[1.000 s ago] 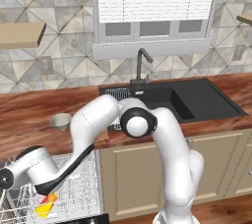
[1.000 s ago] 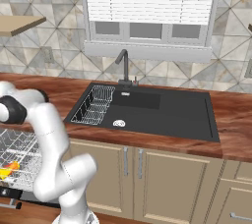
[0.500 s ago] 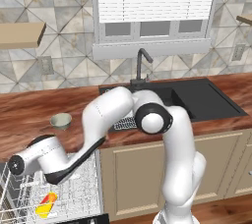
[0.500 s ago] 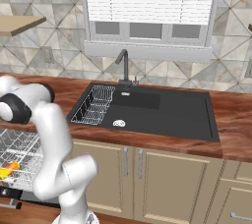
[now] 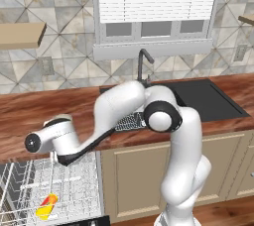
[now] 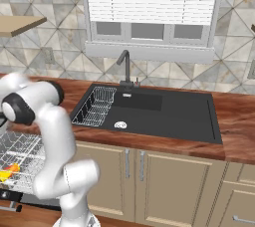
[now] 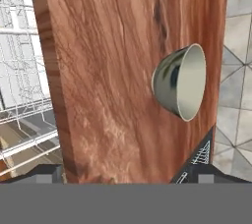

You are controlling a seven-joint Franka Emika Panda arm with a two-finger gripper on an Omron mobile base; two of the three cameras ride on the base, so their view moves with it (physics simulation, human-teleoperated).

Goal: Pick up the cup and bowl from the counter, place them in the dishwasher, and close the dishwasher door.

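Note:
The pale grey-green bowl (image 7: 182, 81) sits on the reddish-brown counter (image 7: 113, 70), some way from the tiled wall. My gripper (image 7: 125, 171) is open and holds nothing. It is short of the bowl, over the counter's front part. In the left base view my white hand (image 5: 54, 138) hangs at the counter (image 5: 30, 116) edge above the dishwasher rack (image 5: 74, 190) and hides the bowl. The yellow cup (image 5: 47, 206) lies in that rack, also seen as the cup (image 6: 7, 173) from the right. The dishwasher door is down, with only a dark edge (image 5: 82, 220) showing.
A black sink (image 6: 149, 111) with a wire basket (image 6: 97, 106) and a dark faucet (image 6: 124, 69) lies to the right. Beige cabinet doors (image 6: 164, 181) stand below it. A pale wooden shelf (image 5: 20, 34) hangs on the tiled wall at the left.
My hand has risen from the dishwasher rack up and to the right, to the counter's edge, and now covers the bowl in the left base view. The cup stays in the rack.

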